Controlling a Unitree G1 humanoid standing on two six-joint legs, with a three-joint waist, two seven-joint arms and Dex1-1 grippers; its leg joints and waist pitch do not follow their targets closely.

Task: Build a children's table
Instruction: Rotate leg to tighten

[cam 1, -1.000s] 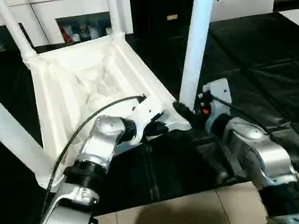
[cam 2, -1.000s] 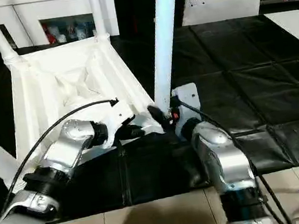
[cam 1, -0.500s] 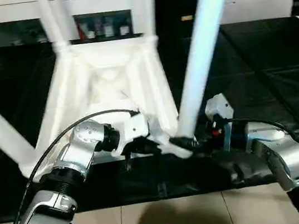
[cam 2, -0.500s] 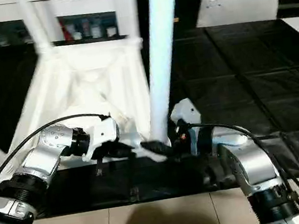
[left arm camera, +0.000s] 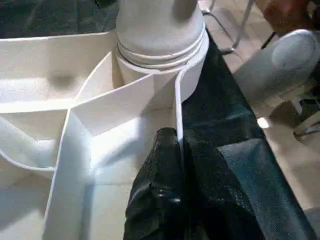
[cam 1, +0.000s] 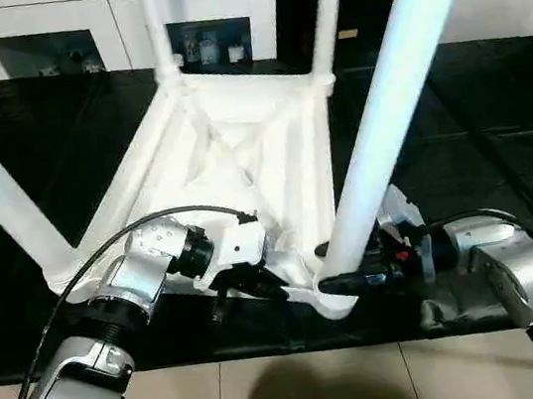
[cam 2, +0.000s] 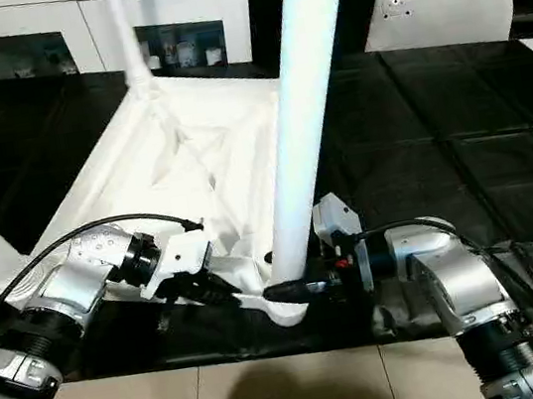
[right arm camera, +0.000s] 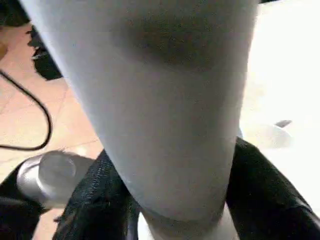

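**Upturned white table gripped at its near corner**

On a black-covered work table (cam 1: 499,145): all-white plastic children's table (cam 1: 240,153), upside down, four tapered legs up. At near rim, left gripper (left arm camera: 177,150), black fingers pinched shut on thin edge wall. Right gripper (right arm camera: 175,200), black fingers (right arm camera: 270,200) astride nearest white round leg (cam 1: 387,131), pressing both sides just above corner socket (cam 1: 336,294).

One table top (cam 1: 240,153), four legs (cam 1: 394,110) counted; two end effectors (cam 1: 249,284) (cam 1: 344,283); one white panel (cam 2: 439,8).
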